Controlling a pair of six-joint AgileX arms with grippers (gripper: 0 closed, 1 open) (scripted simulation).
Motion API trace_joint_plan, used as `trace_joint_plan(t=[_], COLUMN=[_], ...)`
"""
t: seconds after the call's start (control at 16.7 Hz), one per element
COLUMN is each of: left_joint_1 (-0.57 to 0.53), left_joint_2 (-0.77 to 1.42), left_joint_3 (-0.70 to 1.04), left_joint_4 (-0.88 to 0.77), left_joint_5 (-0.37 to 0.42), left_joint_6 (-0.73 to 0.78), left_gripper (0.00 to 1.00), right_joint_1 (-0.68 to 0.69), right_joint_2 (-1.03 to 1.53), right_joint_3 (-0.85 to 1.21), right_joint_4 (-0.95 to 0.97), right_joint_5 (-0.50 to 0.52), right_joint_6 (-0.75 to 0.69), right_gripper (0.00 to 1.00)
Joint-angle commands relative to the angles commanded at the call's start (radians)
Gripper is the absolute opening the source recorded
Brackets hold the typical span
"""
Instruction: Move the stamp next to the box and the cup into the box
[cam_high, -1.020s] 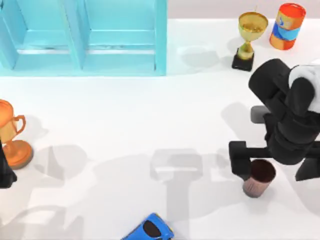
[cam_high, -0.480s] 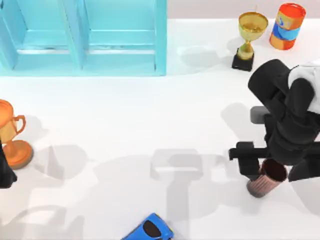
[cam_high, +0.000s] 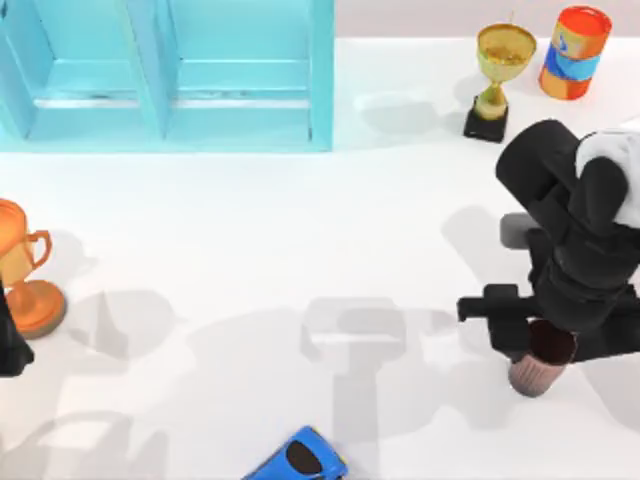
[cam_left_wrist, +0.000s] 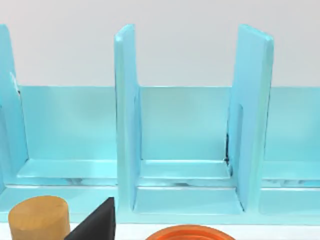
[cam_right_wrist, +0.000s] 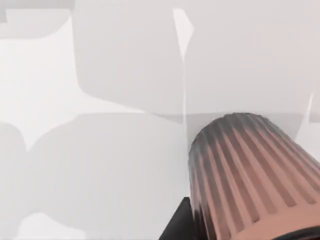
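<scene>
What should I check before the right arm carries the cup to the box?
1. Right gripper at the cup: ok; in the top view it sits over the cup's rim, toward the table's right side.
2. Jaws shut on the cup: cannot tell; the arm covers them.
3. Cup upright: cannot tell; its ribbed side leans in the right wrist view.
4. Box free to receive: ok; the bays seen from the left wrist look bare.
5. Way to the box: ok; the gold trophy and can stand to the box's right, off that line.
6. Left gripper parked at the left edge: ok.
</scene>
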Motion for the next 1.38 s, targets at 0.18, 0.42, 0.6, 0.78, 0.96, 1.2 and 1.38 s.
trace_joint_plan(t=[0.18, 0.42, 0.6, 0.78, 0.96, 1.2, 1.38], left_joint_1=[0.0, 0.0, 0.0, 0.0, 0.0, 0.0, 0.0], left_joint_2=[0.0, 0.0, 0.0, 0.0, 0.0, 0.0, 0.0], left_joint_3=[0.0, 0.0, 0.0, 0.0, 0.0, 0.0, 0.0], left_joint_4=[0.0, 0.0, 0.0, 0.0, 0.0, 0.0, 0.0], left_joint_5=[0.0, 0.0, 0.0, 0.0, 0.0, 0.0, 0.0], left_joint_6=[0.0, 0.0, 0.0, 0.0, 0.0, 0.0, 0.0], left_gripper=[1.0, 1.0, 1.0, 1.0, 1.0, 1.0, 1.0], right_joint_1=[0.0, 0.0, -0.015, -0.102, -0.234, -0.336, -0.337], right_joint_2=[0.0, 0.0, -0.01, -0.063, -0.144, -0.219, -0.221], right_joint_3=[0.0, 0.0, 0.01, 0.059, 0.124, 0.173, 0.173], right_joint_4=[0.0, 0.0, -0.016, -0.119, -0.286, -0.391, -0.393], right_joint_5=[0.0, 0.0, 0.0, 0.0, 0.0, 0.0, 0.0], right_joint_6=[0.0, 0.0, -0.014, -0.107, -0.237, -0.337, -0.338], right_gripper=[0.0, 0.0, 0.0, 0.0, 0.0, 0.0, 0.0])
